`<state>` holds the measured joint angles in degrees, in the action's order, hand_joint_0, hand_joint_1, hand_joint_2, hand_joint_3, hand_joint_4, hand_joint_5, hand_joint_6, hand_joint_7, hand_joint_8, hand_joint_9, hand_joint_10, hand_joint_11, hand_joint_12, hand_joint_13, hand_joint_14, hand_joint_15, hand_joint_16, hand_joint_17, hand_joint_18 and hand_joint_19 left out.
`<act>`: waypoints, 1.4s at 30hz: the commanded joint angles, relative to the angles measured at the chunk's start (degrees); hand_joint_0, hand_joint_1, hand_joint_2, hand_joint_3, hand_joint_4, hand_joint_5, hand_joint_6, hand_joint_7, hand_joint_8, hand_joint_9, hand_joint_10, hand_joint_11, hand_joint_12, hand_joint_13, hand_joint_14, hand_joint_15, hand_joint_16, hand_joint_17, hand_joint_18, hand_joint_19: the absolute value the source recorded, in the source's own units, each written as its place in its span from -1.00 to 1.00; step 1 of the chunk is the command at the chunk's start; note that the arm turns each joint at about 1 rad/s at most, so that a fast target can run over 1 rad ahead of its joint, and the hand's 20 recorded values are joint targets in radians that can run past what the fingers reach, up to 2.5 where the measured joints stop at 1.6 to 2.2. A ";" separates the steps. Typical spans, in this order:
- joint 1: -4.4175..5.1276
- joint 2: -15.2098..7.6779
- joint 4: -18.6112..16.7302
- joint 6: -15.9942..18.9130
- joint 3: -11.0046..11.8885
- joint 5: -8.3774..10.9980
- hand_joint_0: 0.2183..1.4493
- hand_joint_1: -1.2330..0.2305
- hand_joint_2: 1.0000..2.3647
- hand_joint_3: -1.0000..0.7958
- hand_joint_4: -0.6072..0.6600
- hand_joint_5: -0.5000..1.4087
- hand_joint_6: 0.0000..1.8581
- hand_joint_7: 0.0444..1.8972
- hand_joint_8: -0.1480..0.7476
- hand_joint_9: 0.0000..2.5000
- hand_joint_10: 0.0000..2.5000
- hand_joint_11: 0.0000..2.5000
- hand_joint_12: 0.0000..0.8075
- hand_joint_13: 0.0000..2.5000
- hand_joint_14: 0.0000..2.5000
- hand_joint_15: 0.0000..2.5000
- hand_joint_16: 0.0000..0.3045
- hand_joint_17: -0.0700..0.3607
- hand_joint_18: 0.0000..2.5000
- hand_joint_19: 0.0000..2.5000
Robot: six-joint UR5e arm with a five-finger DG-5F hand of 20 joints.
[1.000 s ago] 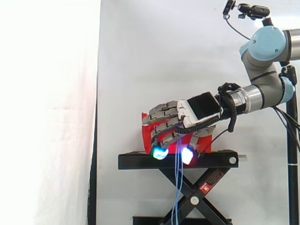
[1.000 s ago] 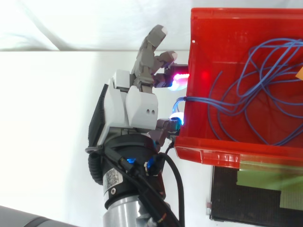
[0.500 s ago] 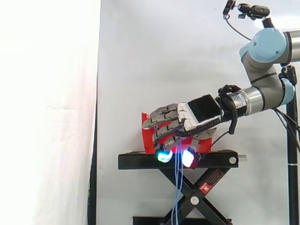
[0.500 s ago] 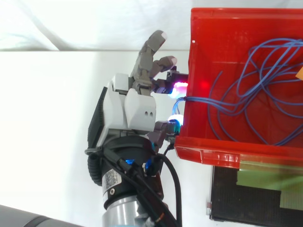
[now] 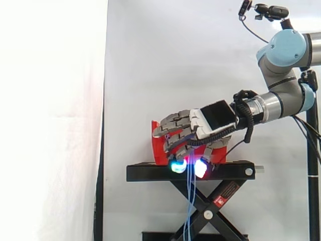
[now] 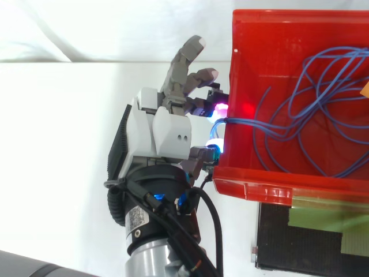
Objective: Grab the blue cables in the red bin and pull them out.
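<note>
The red bin (image 6: 253, 40) holds a loose tangle of blue cables (image 6: 300, 115). A few strands run over the bin's left wall and hang down past the stand as thin blue cables (image 5: 189, 201). My hand (image 6: 167, 133) is outside that wall, palm toward the bin. Its fingers curl inward, and the magenta fingertip (image 6: 218, 107) and the cyan thumb tip stand apart on either side of the strands at the rim. One finger stays raised and straight. In the side view the hand (image 5: 215, 116) covers most of the bin (image 5: 157, 145), and its glowing fingertips (image 5: 176, 166) are on either side of the hanging strands.
The bin rests on a black stand (image 5: 150, 173) with scissor legs (image 5: 205, 213). A black plate with green tape (image 6: 311, 242) lies below the bin in the top view. An orange item (image 6: 365, 89) shows at the bin's right edge. A white curtain hangs behind.
The fingers have curled further in, bringing the glowing tips closer together around the hanging strands. The arm and the bin have stayed where they were.
</note>
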<state>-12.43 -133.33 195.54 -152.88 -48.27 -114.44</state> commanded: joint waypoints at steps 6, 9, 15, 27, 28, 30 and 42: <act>0.04 0.00 0.02 0.09 0.02 0.00 -0.08 -0.57 -1.00 -1.00 0.22 0.47 -0.86 -0.24 -0.07 -0.40 -0.99 -0.65 -0.12 -0.70 -0.99 -0.76 -0.68 -0.17 -0.79 -0.63; 0.04 0.09 0.02 0.09 0.02 0.00 -0.08 -0.57 -1.00 -1.00 0.23 0.47 -0.86 -0.24 -0.07 -0.40 -0.99 -0.64 -0.12 -0.70 -0.99 -0.76 -0.68 -0.17 -0.78 -0.63; 0.22 0.18 0.11 0.18 0.02 0.00 -0.08 -0.56 -1.00 -1.00 0.23 0.47 -0.86 -0.23 -0.07 -0.40 -0.99 -0.65 -0.12 -0.70 -0.99 -0.76 -0.68 -0.17 -0.79 -0.62; 0.66 0.44 0.37 0.79 0.02 0.09 -0.08 -0.54 -1.00 -1.00 0.25 0.47 -0.93 -0.22 -0.07 -0.41 -0.99 -0.65 -0.12 -0.70 -0.99 -0.75 -0.68 -0.17 -0.79 -0.62; 0.66 0.44 0.37 0.88 0.02 0.09 -0.08 -0.54 -1.00 -1.00 0.25 0.48 -0.94 -0.22 -0.07 -0.41 -0.99 -0.65 -0.12 -0.70 -0.99 -0.76 -0.68 -0.17 -0.79 -0.62; 0.66 0.44 0.37 0.97 0.10 0.09 -0.08 -0.54 -1.00 -1.00 0.26 0.48 -0.96 -0.21 -0.07 -0.41 -0.99 -0.65 -0.12 -0.70 -0.99 -0.76 -0.68 -0.17 -0.79 -0.62; 0.74 0.35 0.46 1.14 0.02 0.44 -0.08 -0.54 -1.00 -1.00 0.28 0.47 -1.00 -0.22 -0.07 -0.41 -0.99 -0.65 -0.12 -0.70 -0.99 -0.75 -0.68 -0.17 -0.79 -0.62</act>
<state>-11.70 -132.90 195.99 -151.75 -48.20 -114.02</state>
